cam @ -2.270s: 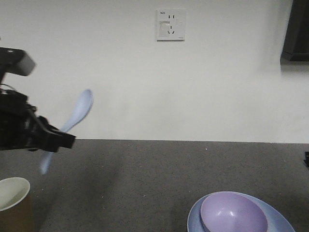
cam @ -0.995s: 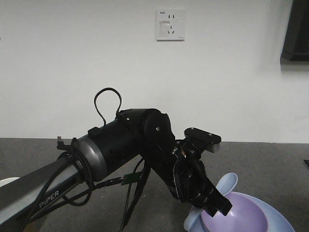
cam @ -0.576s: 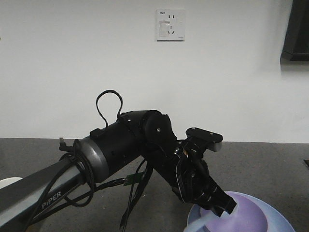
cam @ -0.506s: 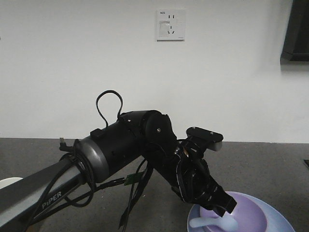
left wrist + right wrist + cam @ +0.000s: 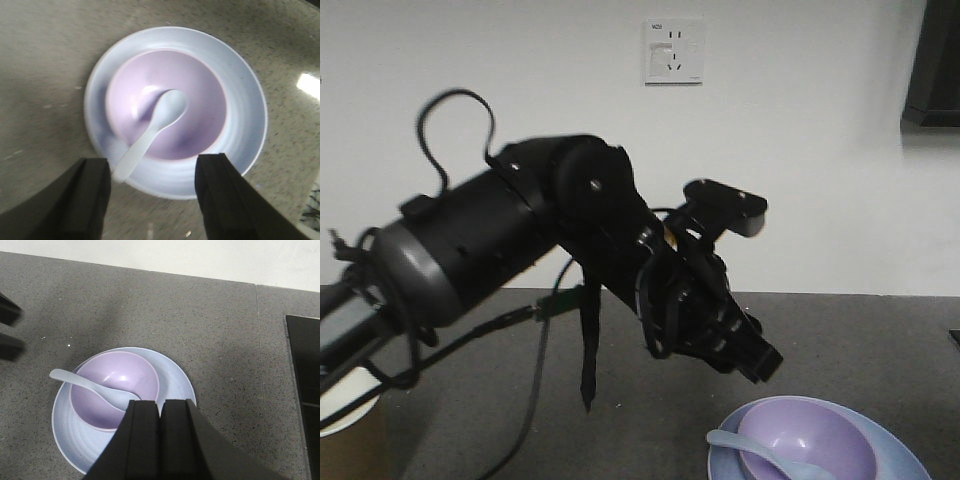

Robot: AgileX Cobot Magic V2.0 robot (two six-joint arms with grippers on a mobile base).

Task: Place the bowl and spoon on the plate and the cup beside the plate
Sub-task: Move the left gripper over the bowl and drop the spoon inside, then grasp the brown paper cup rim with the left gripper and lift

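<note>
Spoon down in the bowl, left fingers free; the cup is what remains.

The left gripper point(image 5: 152, 165) hangs spread wide and empty, with the plate point(image 5: 245, 110) directly below and between its fingers point(image 5: 90, 200). The bowl point(image 5: 200, 115) sits on that plate. The spoon point(image 5: 150, 135) has its scoop in the bowl's hollow, and its handle slants over the rim toward the left-hand finger in the wrist view. The right gripper point(image 5: 161, 402) is pressed together on nothing, well above the plate's near edge. The cup point(image 5: 355, 450) stands upright on the counter point(image 5: 225, 340), well apart from the left fingers, back toward that arm's base. Being round, it offers no long axis to match. I judge the left arm nearer, and the cup must travel toward the plate's side.
</note>
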